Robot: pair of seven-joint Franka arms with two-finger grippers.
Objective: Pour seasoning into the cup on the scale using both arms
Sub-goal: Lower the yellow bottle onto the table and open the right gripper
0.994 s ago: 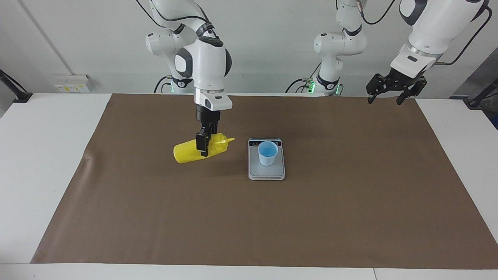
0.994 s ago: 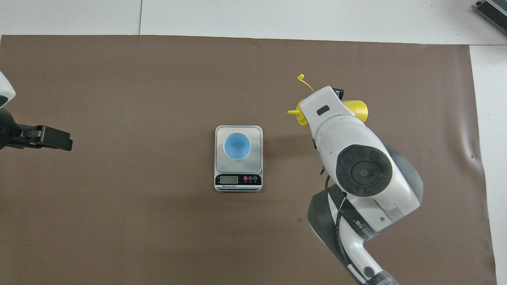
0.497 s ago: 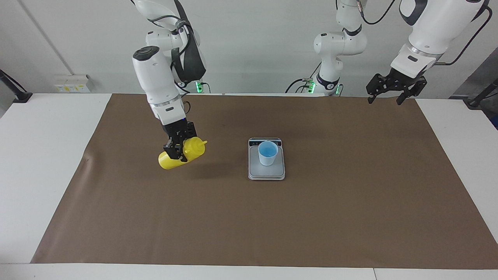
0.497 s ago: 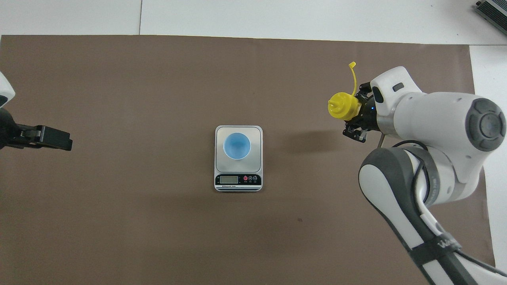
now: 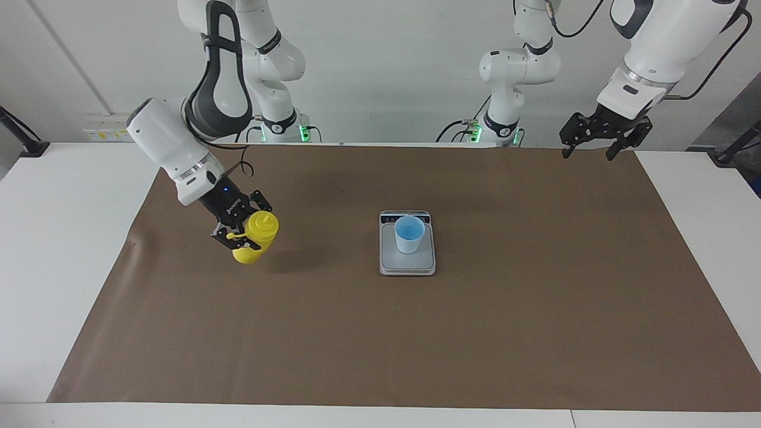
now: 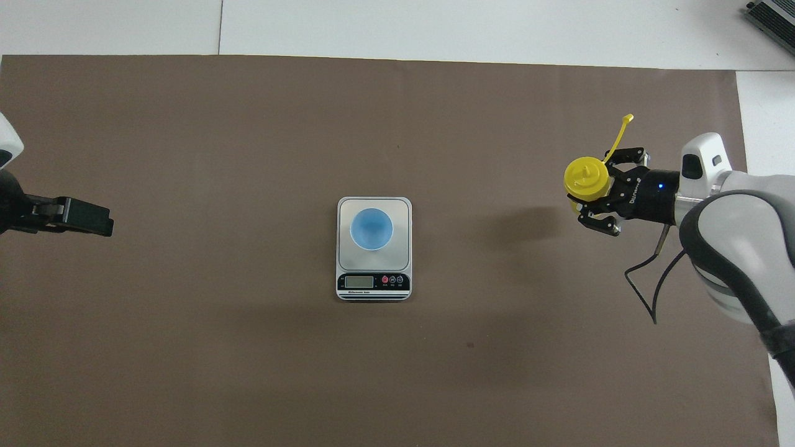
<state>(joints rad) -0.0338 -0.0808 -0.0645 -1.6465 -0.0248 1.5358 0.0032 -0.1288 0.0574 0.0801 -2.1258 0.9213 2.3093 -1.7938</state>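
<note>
Two white jointed arms, grey at the joints

Black cables, black grippers; green lights, apparently, at the bases.

Right black two-finger gripper (image 5: 245,230) was clamped shut, arm angled low. Left black two-finger gripper (image 5: 598,141) hung open, waiting.

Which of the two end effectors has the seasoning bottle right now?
The right end effector, shut on the yellow seasoning bottle above the mat toward its own end of the table. The left end effector hangs open with nothing in it.
</note>
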